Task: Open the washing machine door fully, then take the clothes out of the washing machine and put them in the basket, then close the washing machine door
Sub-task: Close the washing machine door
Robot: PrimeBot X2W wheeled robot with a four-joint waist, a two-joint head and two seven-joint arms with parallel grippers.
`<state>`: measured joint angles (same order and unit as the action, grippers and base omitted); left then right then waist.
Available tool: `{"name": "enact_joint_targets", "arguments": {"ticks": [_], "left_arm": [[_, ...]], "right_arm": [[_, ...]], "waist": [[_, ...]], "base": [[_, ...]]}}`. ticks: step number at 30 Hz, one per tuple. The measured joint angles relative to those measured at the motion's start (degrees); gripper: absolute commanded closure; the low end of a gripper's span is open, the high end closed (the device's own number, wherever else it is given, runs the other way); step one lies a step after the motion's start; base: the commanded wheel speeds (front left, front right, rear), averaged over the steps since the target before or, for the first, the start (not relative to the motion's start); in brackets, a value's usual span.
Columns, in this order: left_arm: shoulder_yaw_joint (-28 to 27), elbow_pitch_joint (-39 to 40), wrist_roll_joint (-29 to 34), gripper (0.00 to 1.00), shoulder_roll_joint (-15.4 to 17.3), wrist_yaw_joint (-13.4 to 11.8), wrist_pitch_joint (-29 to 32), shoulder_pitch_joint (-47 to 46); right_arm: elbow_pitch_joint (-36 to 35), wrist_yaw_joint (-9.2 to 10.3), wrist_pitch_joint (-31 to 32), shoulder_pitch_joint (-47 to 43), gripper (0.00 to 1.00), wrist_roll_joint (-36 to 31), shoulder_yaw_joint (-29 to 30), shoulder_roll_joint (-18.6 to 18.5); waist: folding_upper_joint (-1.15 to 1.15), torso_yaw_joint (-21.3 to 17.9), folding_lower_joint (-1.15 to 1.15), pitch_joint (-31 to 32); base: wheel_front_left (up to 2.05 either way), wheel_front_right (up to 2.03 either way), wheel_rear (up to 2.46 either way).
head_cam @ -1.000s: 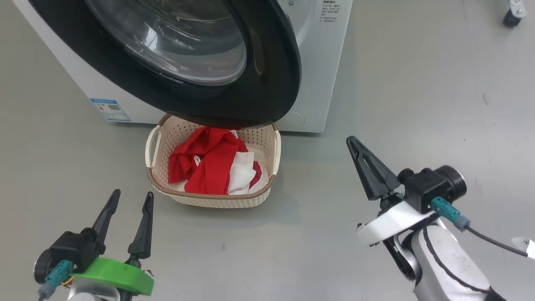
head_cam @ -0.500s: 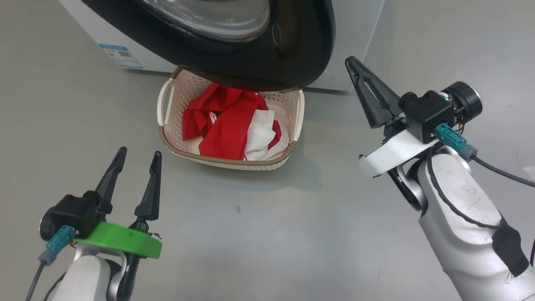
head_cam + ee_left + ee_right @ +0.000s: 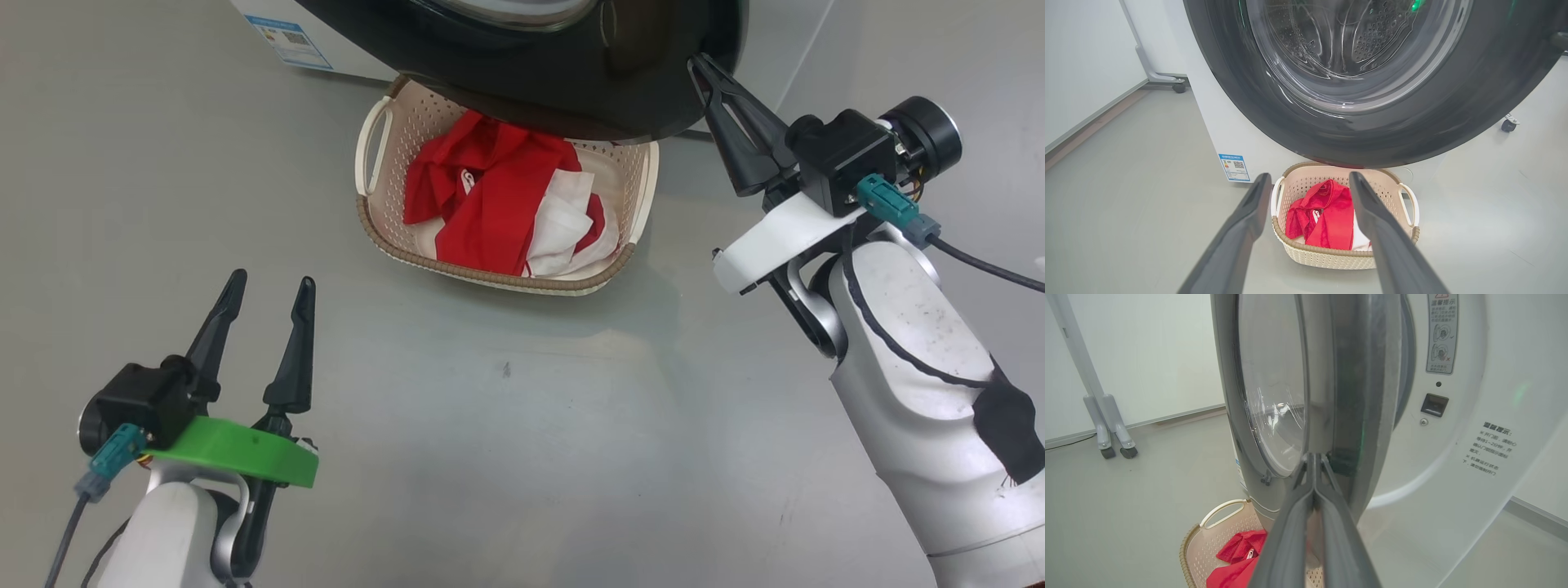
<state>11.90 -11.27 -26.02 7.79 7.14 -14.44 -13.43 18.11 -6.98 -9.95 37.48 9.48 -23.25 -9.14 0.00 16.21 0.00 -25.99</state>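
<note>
White washing machine (image 3: 1453,477) stands on the floor. Washing machine door (image 3: 1453,102): glossy black rim, clear bowl, swung out over basket (image 3: 506,282). Cream basket holds red-and-white clothes (image 3: 498,188). Right gripper (image 3: 696,60) fingers together at door edge; left gripper (image 3: 271,279) spread, empty.

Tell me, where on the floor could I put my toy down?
Bare floor lies between the basket and the left tool, and between the basket and the right arm. Crowded: red clothes lie in the basket, the washing machine door hangs over its back, and the shut right tool sits at the door's edge.
</note>
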Motion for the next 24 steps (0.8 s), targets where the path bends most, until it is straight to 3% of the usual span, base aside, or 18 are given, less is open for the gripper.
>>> {"name": "enact_joint_targets", "arguments": {"ticks": [24], "left_arm": [[3.44, 1.0, -1.78, 0.0, -1.04, 0.04, 0.0, -5.05]], "right_arm": [[4.13, -0.52, 2.67, 15.03, 1.0, -0.01, 1.51, -4.21]], "waist": [[0.0, 2.92, 0.0, -7.6]], "base": [[0.0, 0.0, 0.0]]}}
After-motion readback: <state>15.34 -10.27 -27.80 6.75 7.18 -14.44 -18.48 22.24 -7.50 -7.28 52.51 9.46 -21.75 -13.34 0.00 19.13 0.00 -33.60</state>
